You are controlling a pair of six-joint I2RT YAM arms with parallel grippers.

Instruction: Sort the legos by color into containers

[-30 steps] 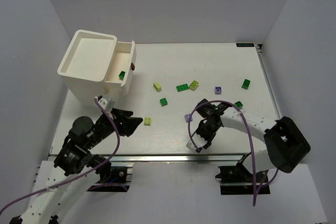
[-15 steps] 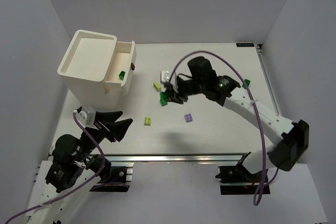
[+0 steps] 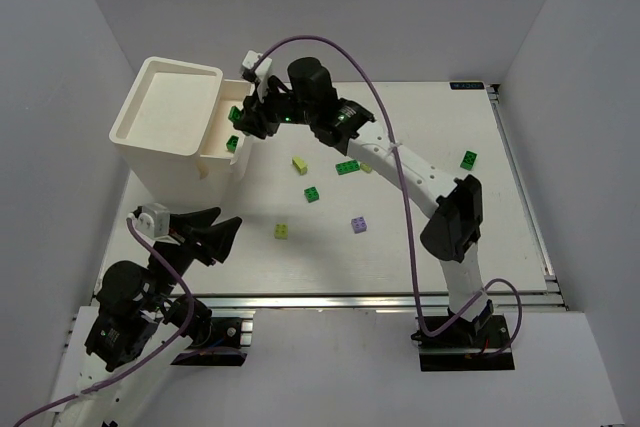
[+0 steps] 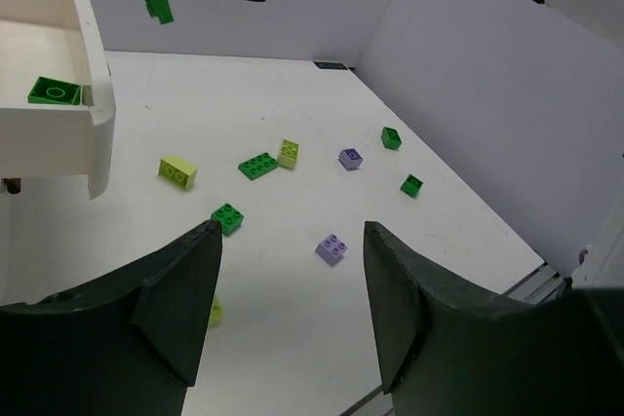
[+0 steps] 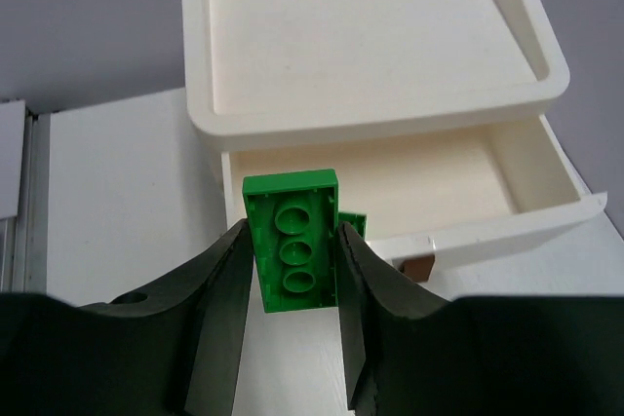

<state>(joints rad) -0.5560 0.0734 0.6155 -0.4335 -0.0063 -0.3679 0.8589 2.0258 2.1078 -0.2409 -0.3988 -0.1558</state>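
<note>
One dark green lego (image 5: 292, 252) is pinched between the right gripper's (image 3: 243, 115) fingers, over the open drawer (image 5: 507, 231) at the table's (image 3: 430, 247) 10 o'clock, where another green brick (image 4: 54, 92) lies. Several legos (image 3: 358, 225) lie scattered mid-table, and the left gripper (image 4: 292, 231) hovers spread and empty near 7 o'clock

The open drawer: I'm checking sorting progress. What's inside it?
One green brick lies in the drawer. The right claw, gripping a second brick above, hides part of the floor from its camera.
</note>
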